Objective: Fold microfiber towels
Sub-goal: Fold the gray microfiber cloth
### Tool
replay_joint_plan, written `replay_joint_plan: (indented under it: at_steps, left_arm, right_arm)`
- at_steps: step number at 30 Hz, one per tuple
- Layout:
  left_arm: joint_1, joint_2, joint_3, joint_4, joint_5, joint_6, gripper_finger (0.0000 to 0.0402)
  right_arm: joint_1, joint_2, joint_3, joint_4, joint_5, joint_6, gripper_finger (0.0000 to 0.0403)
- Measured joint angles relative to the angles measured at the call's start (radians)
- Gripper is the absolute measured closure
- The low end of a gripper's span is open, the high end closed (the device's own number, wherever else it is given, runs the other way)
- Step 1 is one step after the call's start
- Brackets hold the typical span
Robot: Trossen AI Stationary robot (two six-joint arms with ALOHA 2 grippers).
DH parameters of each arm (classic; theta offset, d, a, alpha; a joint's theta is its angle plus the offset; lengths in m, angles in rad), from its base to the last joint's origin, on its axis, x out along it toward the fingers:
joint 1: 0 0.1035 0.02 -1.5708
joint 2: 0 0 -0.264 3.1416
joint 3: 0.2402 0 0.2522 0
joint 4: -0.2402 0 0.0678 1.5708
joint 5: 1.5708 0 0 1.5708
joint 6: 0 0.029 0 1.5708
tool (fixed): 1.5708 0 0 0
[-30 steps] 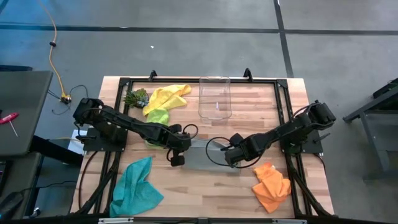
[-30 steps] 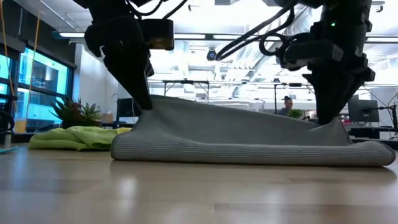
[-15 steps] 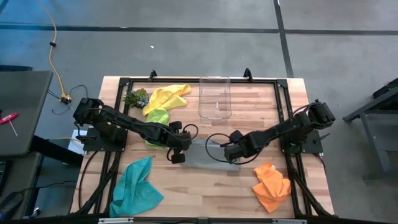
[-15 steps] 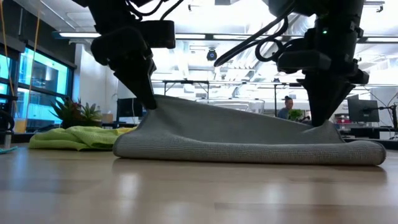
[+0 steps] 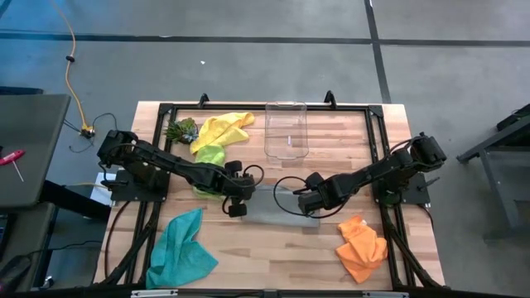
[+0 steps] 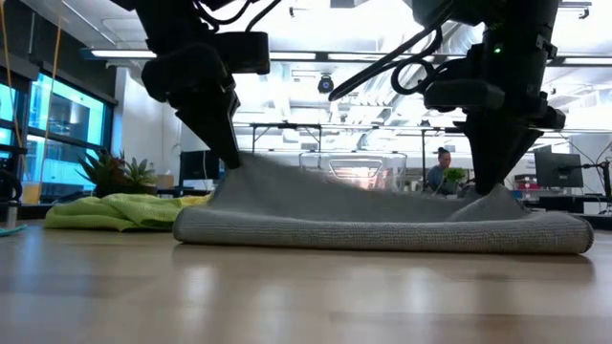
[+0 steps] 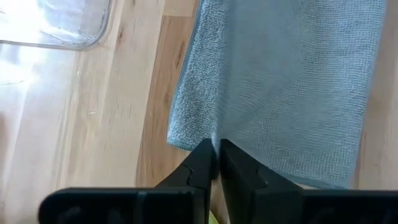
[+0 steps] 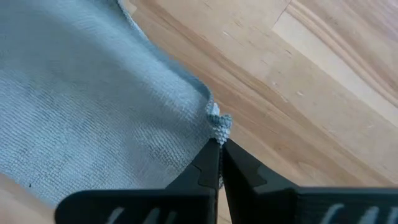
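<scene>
grey towel pinched by both claws, clear box behind, lime towel perhaps touching

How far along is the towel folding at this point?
Early on. The grey towel lies at the table's middle already doubled over, and both hands pinch its edge: the left hand at one corner, the right hand at the other. Nothing looks finished. The teal towel, orange towel, yellow towel and lime green towel all lie crumpled and unfolded.
</scene>
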Motion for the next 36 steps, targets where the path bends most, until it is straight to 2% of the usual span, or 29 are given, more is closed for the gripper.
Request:
replay_joint_plan:
  at_steps: [5,10,17,23,26,29,33,36]
  left_arm:
    - [0.015,0.000,0.000,-0.020,0.000,-0.006,0.0340]
    - [0.037,0.000,0.000,-0.083,0.001,-0.006,0.0301]
    - [0.053,-0.046,-0.001,-0.165,0.004,-0.015,0.0254]
    - [0.047,-0.146,-0.008,-0.167,0.005,-0.035,0.0234]
    - [0.031,-0.233,-0.066,-0.078,0.013,-0.061,0.0234]
    - [0.018,-0.343,-0.169,0.075,0.070,-0.109,0.0234]
    - [0.003,-0.480,-0.334,0.315,0.156,-0.211,0.0234]
    - [-0.014,-0.565,-0.441,0.477,0.176,-0.269,0.0234]
  right_arm:
    - [0.000,0.000,0.000,0.000,0.000,0.014,0.0380]
    - [0.000,0.000,0.001,-0.026,0.003,0.026,0.0307]
    - [0.002,-0.018,0.049,-0.261,0.016,0.007,0.0196]
    - [0.042,-0.118,0.028,-0.286,0.047,0.020,0.0145]
    - [0.092,-0.182,-0.021,-0.282,0.057,0.102,0.0140]
    - [0.165,-0.262,-0.100,-0.242,0.059,0.235,0.0139]
    - [0.266,-0.382,-0.213,-0.075,0.079,0.420,0.0139]
    - [0.321,-0.451,-0.286,0.053,0.132,0.534,0.0139]
